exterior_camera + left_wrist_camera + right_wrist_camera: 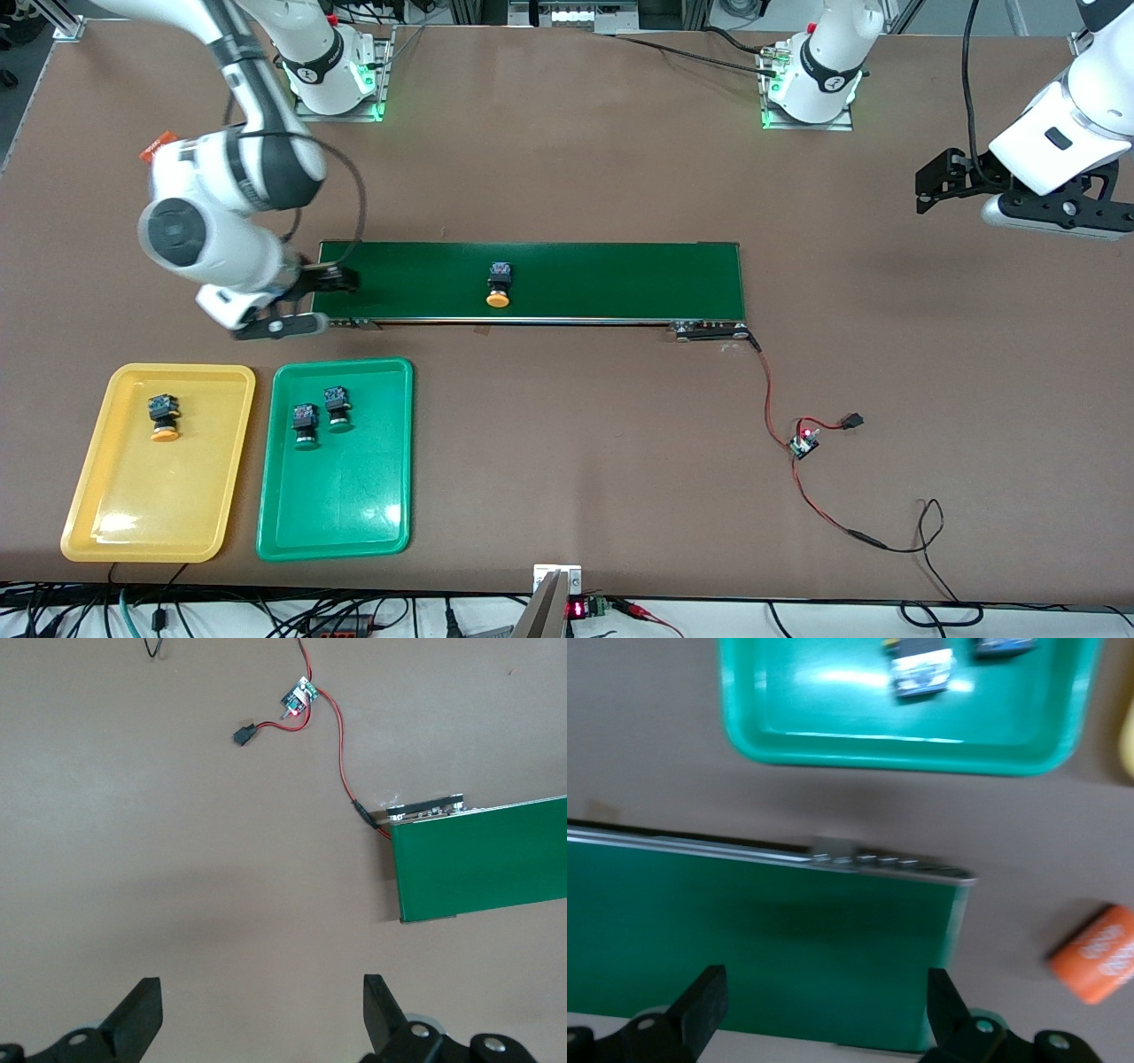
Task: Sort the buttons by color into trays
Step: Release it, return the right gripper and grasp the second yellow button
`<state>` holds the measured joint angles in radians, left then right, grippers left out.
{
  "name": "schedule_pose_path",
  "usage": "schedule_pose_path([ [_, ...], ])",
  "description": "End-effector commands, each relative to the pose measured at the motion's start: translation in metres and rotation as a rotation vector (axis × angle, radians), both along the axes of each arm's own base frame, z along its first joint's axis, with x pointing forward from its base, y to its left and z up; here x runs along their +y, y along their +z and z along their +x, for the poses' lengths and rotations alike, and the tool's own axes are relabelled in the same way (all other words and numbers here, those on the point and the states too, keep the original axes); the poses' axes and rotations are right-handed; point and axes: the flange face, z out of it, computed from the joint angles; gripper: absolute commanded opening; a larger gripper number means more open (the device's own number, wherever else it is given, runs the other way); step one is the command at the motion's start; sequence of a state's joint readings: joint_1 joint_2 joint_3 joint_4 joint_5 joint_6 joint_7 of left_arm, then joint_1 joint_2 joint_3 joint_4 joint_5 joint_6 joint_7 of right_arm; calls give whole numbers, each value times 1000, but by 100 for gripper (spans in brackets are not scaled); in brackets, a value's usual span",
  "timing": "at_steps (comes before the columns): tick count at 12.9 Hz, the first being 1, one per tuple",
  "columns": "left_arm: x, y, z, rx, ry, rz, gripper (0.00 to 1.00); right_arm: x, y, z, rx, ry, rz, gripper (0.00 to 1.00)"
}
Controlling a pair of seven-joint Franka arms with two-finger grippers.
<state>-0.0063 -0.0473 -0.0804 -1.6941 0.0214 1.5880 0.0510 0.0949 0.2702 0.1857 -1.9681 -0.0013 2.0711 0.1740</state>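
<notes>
One yellow-capped button (499, 285) stands on the dark-green belt (620, 279). A second yellow-capped button (164, 418) lies in the yellow tray (151, 505). Two green-capped buttons (305, 426) (337, 409) lie in the green tray (337, 505), seen in the right wrist view as the green tray (833, 744) with a button (921, 669) in it. My right gripper (337, 281) (824, 992) hangs open and empty over the belt's end toward the right arm. My left gripper (932, 186) (263, 1001) waits open and empty over bare table at the left arm's end.
A small circuit board (804, 441) (299, 698) with red and black wires lies on the table near the belt's other end (483, 859). An orange cylinder (1096, 955) (154, 146) lies beside the right arm. The arm bases stand along the table's edge farthest from the front camera.
</notes>
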Motion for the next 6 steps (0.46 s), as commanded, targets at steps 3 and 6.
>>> schedule_pose_path([
  [3, -2, 8, 5, 6, 1, -9, 100, 64, -20, -28, -91, -75, 18, 100],
  [6, -5, 8, 5, 11, -5, -8, 100, 95, -31, -39, -138, -107, 41, 100],
])
